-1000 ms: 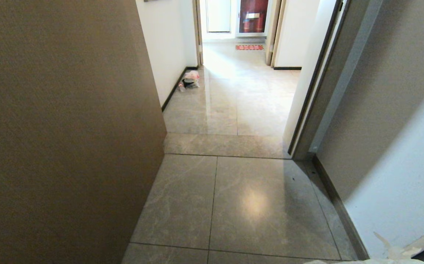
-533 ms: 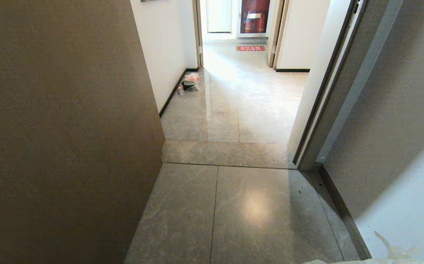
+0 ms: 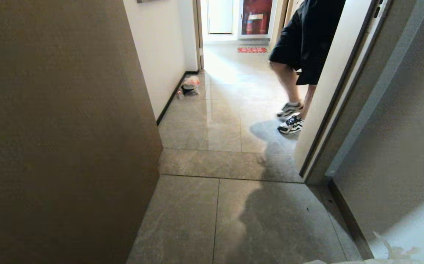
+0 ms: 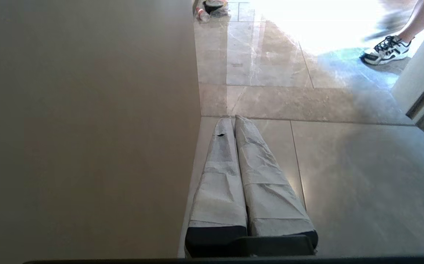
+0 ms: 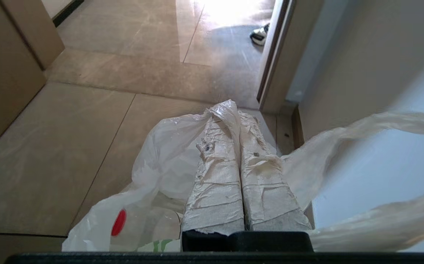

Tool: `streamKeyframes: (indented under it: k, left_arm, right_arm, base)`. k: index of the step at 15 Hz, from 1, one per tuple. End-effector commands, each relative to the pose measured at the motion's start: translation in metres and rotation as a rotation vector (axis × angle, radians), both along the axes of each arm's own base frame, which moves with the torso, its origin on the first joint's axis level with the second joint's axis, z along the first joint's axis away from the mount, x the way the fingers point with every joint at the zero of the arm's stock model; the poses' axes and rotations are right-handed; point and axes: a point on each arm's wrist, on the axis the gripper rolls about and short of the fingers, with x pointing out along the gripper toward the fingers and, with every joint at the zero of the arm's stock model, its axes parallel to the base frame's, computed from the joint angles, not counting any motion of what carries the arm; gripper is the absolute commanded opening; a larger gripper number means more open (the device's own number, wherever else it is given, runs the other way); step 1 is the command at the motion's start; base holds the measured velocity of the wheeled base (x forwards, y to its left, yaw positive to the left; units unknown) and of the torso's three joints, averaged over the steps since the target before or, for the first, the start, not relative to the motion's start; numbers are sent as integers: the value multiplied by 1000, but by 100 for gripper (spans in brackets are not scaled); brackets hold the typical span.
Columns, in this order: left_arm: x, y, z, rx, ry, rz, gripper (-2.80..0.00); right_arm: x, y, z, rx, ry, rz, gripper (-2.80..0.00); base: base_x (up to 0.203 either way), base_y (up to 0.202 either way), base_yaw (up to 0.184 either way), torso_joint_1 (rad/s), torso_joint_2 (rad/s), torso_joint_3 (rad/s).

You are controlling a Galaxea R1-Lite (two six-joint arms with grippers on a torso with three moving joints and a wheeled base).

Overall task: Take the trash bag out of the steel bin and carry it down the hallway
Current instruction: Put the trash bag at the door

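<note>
- Your right gripper point(image 5: 238, 110) is pinched shut on the trash bag point(image 5: 167, 161); plastic is bunched between the wrapped fingertips, the body hangs below with a red spot showing through, and loose handle loops trail out toward the wall beside it.
- Left gripper point(image 4: 234, 118): fingers pressed together, nothing held, hanging close beside the brown panel point(image 3: 57, 139).
- The steel bin is in no view; the bag is already out and on its way.
- The hallway point(image 3: 226, 110) lies just beyond the door frame point(image 3: 338, 110), tiles glossy.
- A person point(image 3: 300, 47) is stepping across right past that door frame, sneakers point(image 3: 290, 124) on your line. Drive on now and you likely clip a leg.
- Thin plastic, narrow pinch: a loop snagging the door frame could tear it free.
- Another bag of rubbish point(image 3: 190, 86) sits far beyond the frame, against the skirting.
</note>
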Motion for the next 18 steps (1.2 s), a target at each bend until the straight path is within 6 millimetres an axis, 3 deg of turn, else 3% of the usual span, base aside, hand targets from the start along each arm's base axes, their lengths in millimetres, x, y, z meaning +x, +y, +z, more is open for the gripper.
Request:
streamKeyframes:
  k: [1,10,18]
  left_arm:
    - [0,0,0,0,-2,1,-280]
    - [0,0,0,0,-2,0,-280]
    - [0,0,0,1,-2,0,-280]
  right_arm:
    - [0,0,0,-1,2,1,-280]
    - [0,0,0,-1,2,1,-280]
    - [0,0,0,-1,2,1,-280]
  base:
    - [193,0,2,2,2,2]
    - [186,0,1,3,3,3]
    - [8,0,0,0,0,1]
